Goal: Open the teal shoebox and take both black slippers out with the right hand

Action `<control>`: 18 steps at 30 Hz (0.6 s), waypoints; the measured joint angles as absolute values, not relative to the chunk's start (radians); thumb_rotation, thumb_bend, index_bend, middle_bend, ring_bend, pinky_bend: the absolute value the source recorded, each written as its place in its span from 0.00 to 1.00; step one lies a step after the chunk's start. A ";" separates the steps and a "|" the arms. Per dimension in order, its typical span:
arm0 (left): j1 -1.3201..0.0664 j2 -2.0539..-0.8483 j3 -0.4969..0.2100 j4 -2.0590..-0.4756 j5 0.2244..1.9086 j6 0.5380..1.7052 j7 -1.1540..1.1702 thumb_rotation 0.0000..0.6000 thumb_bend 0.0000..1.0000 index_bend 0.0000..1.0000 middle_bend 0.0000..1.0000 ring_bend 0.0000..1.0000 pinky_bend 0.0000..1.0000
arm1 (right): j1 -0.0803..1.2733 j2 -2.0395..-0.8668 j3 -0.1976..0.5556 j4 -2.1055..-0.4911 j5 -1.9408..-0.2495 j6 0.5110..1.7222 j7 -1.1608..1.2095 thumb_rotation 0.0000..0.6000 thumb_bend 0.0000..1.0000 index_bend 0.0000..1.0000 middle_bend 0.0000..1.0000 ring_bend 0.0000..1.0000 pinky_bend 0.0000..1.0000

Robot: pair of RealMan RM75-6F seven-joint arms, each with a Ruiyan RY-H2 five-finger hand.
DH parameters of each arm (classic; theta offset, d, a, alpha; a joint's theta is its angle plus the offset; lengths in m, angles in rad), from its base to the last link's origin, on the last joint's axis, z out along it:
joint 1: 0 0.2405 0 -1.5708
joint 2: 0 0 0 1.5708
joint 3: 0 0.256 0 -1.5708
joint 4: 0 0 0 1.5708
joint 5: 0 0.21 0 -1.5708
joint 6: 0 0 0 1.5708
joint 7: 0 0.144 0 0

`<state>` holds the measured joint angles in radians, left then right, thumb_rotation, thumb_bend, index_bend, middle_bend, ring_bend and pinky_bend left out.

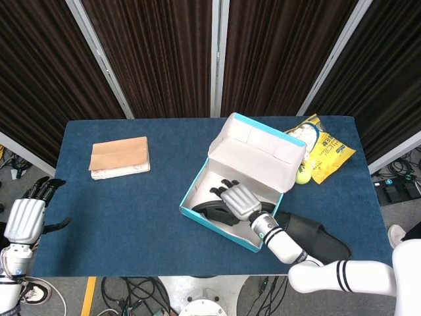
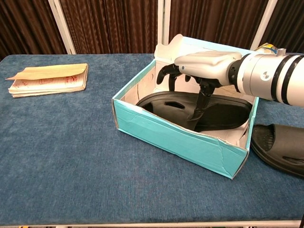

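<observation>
Shoebox (image 2: 180, 137) sits open mid-table; one slipper (image 2: 280, 147) lies outside beside it, the second slipper (image 2: 213, 114) inside. Right hand (image 2: 202, 66) hovers over it, fingers curled downward and spread, gripping nothing. Next, I'd say: lower, close around the strap.

Table topped with dark blue, felt-like cloth (image 1: 151, 204), rectangular, set against dark curtains. Left rear: flat tan-covered stack of paper (image 1: 120, 157), lying well apart from the rest. Centre-right: open teal cardboard shoebox (image 2: 175, 138) with white inside, lid tipped up at the back. Just beside the box's right front corner: one black rubber slipper (image 1: 312, 236) on the cloth. Right rear corner: yellow printed snack bag (image 1: 321, 146); a yellow-green tennis ball (image 1: 302, 176) sits between bag and box lid.
</observation>
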<state>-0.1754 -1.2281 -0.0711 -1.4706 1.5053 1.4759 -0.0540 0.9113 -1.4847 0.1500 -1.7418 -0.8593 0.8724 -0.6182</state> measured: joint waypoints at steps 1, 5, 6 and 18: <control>-0.175 -1.228 -0.071 -1.469 1.505 1.476 -0.055 1.00 0.07 0.21 0.20 0.11 0.33 | 0.914 -1.489 0.148 -1.738 -0.856 0.873 -0.618 1.00 0.00 0.19 0.30 0.12 0.24; -0.173 -1.229 -0.070 -1.465 1.504 1.476 -0.057 1.00 0.07 0.21 0.20 0.11 0.33 | 0.929 -1.504 0.139 -1.718 -0.831 0.870 -0.626 1.00 0.00 0.19 0.31 0.12 0.24; -0.173 -1.229 -0.070 -1.464 1.503 1.476 -0.059 1.00 0.07 0.21 0.20 0.11 0.33 | 0.934 -1.509 0.136 -1.712 -0.819 0.867 -0.630 1.00 0.00 0.19 0.31 0.12 0.25; -0.168 -1.229 -0.070 -1.451 1.502 1.480 -0.073 1.00 0.07 0.21 0.20 0.11 0.33 | 0.985 -1.583 0.113 -1.642 -0.739 0.920 -0.693 1.00 0.16 0.64 0.59 0.47 0.66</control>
